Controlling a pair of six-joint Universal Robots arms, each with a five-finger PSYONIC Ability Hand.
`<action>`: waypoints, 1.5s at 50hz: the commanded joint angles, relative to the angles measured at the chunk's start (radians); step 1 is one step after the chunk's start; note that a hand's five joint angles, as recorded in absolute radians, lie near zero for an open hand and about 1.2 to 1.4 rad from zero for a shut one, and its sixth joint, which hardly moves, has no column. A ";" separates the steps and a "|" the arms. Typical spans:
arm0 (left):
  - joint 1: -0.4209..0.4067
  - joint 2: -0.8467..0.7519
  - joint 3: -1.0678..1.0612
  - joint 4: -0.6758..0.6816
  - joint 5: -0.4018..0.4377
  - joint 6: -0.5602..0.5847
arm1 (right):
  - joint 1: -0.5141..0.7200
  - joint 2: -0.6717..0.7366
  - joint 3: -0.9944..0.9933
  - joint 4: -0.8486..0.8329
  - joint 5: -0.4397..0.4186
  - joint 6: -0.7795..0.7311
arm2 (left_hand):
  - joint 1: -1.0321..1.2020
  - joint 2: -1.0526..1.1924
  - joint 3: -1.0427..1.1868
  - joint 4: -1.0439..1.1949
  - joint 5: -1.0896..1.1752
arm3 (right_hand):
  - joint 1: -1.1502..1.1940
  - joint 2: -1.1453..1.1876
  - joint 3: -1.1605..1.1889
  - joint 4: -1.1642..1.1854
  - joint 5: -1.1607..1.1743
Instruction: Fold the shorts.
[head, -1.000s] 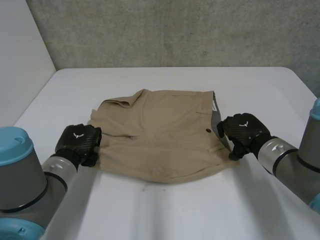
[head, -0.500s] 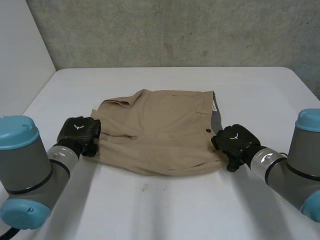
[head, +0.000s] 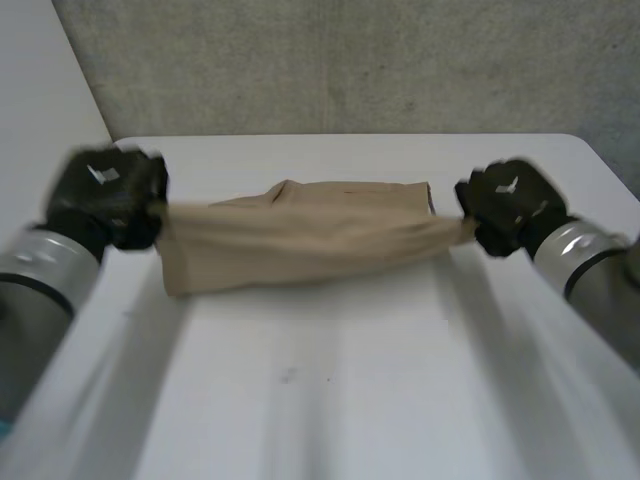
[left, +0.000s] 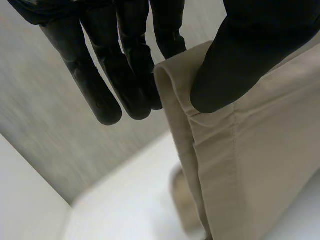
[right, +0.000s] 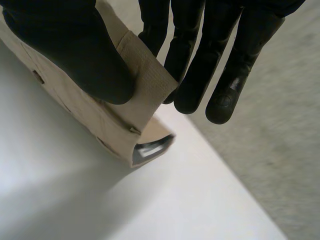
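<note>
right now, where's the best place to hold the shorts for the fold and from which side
At the two ends of the raised edge, each from its outer side. The shorts hang stretched between the left hand, pinching the stitched hem end, and the right hand, pinching the waistband end. Those doubled edges probably keep the cloth taut.

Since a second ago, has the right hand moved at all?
Yes. The right hand, pinching one end of the shorts, has moved almost straight up, carrying the cloth with it.
</note>
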 joint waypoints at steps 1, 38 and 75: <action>-0.004 0.252 0.024 -0.140 0.002 0.004 | -0.001 -0.126 -0.064 0.217 0.026 0.034 | 0.294 0.204 0.210 0.202 0.251 | 0.456 0.224 0.224 0.206 0.245; 0.014 0.124 -0.093 -0.224 0.146 0.147 | -0.189 -0.027 -0.022 0.670 -0.188 -0.257 | 0.294 0.204 0.210 0.202 0.251 | 0.456 0.224 0.224 0.206 0.245; -0.058 -1.029 0.892 0.282 0.062 0.288 | 0.078 0.538 -0.486 -0.020 0.257 -0.117 | 0.294 0.204 0.210 0.202 0.251 | 0.456 0.224 0.224 0.206 0.245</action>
